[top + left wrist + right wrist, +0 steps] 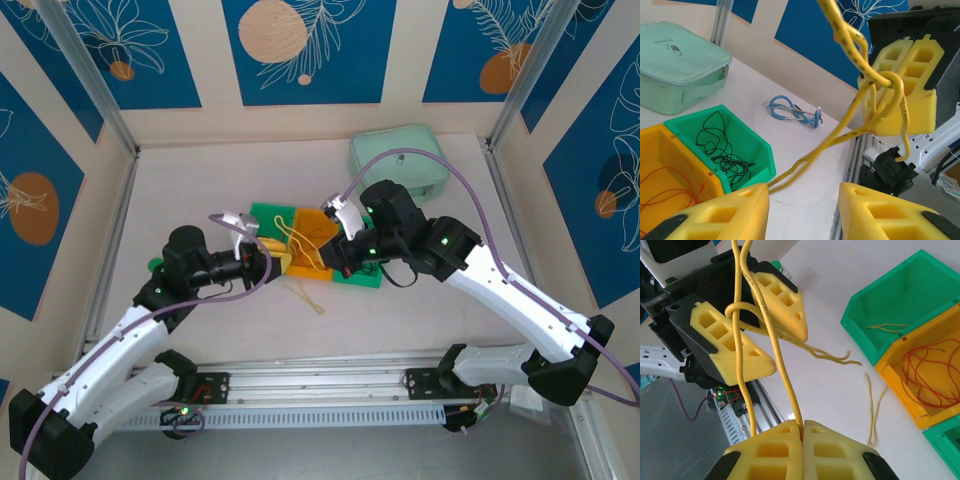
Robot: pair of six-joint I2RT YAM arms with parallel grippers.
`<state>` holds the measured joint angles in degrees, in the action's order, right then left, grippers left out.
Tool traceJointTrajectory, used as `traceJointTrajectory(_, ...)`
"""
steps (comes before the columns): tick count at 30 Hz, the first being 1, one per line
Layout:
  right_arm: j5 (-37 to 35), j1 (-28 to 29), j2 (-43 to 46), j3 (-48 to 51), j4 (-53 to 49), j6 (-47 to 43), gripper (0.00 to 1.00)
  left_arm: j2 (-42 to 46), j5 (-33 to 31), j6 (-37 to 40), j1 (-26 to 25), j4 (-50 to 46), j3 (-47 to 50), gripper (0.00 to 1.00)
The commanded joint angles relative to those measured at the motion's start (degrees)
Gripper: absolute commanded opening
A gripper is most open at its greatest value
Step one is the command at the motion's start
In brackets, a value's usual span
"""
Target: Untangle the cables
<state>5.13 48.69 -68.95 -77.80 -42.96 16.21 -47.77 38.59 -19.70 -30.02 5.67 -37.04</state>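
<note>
2 claws: left claw (pixel 802 210), right claw (pixel 802 440). 2 green bins (pixel 860 337), 1 orange bin (pixel 900 395), 1 mint case (pixel 398 160) at 1 o'clock, 1 blue coil (pixel 790 111).

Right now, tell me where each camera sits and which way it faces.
Top external: overhead behind the robot, facing down on table, left arm, right arm.
Left wrist: on the left arm, looking past its open left claw at the right claw.
Right wrist: on the right arm, looking past the shut right claw at the left claw.
Shared: both wrist views show the yellow cable and orange bin.
</note>
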Motion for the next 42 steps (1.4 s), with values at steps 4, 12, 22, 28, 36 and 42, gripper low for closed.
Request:
traceJointTrajectory(4,3.0,-0.4,0.0,-2.0,-0.1,0.8,0.06,0.1,1.0,0.1,-0.3,1.6,-1.6,0.41)
traceJointTrajectory(12,5.3,-0.6,-0.4,-1.9,0.5,1.2,0.06,0.5,1.1,0.4,-0.3,1.3,-1.5,0.41)
traceJointTrajectory(22,7.7,-0.8,-1.3,-2.0,1.6,1.8,0.06,0.8,1.4,0.8,-0.3,1.0,-1.5,0.41)
traceJointTrajectory(28,8.3,-1.0,-1.4,-2.0,2.0,2.2,0.06,0.7,0.1,0.9,-0.3,-1.5,-2.2,0.38)
traceJointTrajectory(36,8.5,-1.6,-1.3,-1.1,2.8,2.7,0.06,0.6,-1.5,0.4,-0.3,-4.2,-3.2,0.41)
traceJointTrajectory(42,8.5,-1.8,-1.0,-0.3,3.7,2.9,0.06,0.5,-2.3,0.1,-0.3,-5.2,-3.6,0.0)
